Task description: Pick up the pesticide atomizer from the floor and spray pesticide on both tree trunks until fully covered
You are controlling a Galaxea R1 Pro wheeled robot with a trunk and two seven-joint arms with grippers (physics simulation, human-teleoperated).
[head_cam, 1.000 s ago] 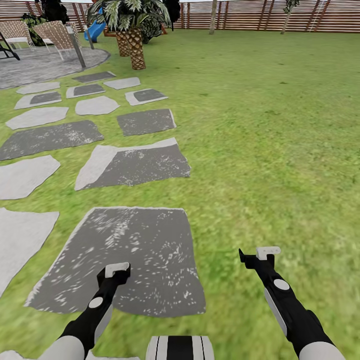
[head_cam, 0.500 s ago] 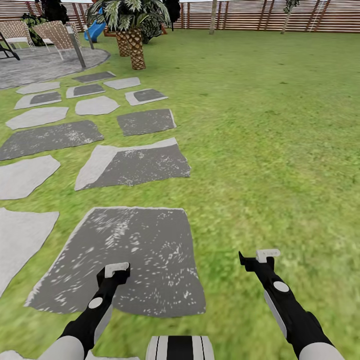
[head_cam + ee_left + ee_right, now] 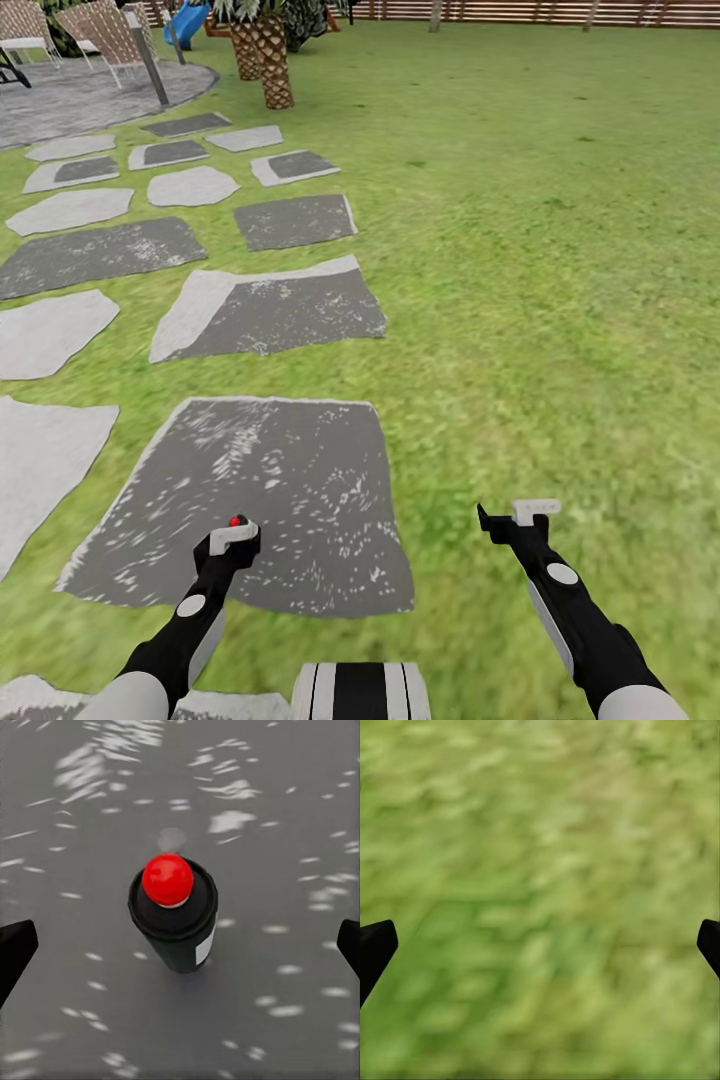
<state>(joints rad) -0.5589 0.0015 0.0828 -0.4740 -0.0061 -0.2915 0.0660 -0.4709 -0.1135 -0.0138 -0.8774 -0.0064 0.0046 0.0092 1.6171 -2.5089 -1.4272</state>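
The pesticide atomizer (image 3: 174, 916) is a black can with a round red cap, standing upright on a dark grey stone slab (image 3: 290, 480). In the head view only its red cap (image 3: 238, 521) peeks out above my left gripper (image 3: 234, 538). That gripper hangs over the can, open, with its black fingertips (image 3: 15, 949) far apart on either side and not touching it. My right gripper (image 3: 532, 512) is open over bare grass (image 3: 540, 885), holding nothing. Two pale tree trunks (image 3: 436, 14) (image 3: 591, 14) stand far off by the wooden fence (image 3: 520, 10). I see no white specks of pesticide.
Grey stepping stones (image 3: 270, 315) run ahead and to the left towards a paved circle with chairs (image 3: 100, 35). A palm with a scaly trunk (image 3: 275, 70) stands beyond them. Wide lawn (image 3: 540, 250) stretches ahead and right.
The whole head view has shifted, so the camera has moved forward and down. The atomizer's red cap now shows at my left gripper. Both arms keep their pose.
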